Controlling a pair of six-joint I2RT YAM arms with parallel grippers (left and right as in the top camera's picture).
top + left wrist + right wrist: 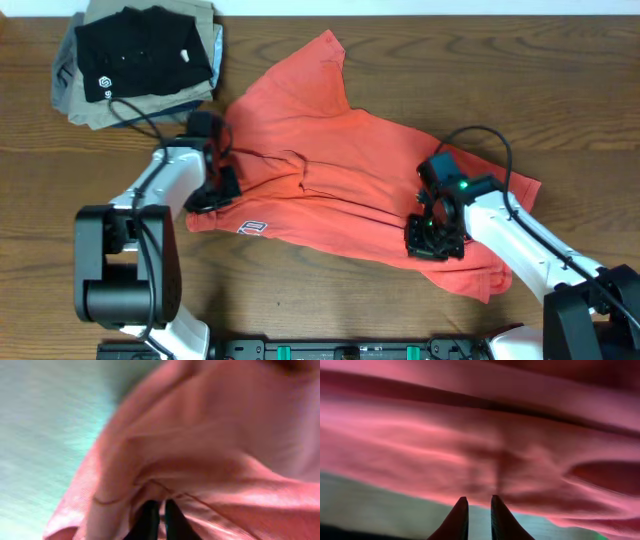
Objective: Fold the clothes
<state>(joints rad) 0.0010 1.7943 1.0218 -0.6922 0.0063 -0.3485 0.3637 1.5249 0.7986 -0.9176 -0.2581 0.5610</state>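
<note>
The clothes (340, 150), a coral-red T-shirt with white lettering near its front left edge, lie crumpled across the middle of the table. My left gripper (222, 188) sits at the shirt's left edge. In the left wrist view its dark fingers (149, 519) are shut on a pinched fold of the clothes (215, 450). My right gripper (436, 238) hovers over the shirt's front right part. In the right wrist view this gripper (480, 502) stands open by a narrow gap. Bare table shows between the tips, and the clothes (485, 445) lie just beyond them.
A folded black shirt (145, 50) with a small white logo rests on grey and khaki folded garments (85, 105) at the back left corner. Wooden table (560, 80) surrounds the shirt. Both arm bases stand at the front edge.
</note>
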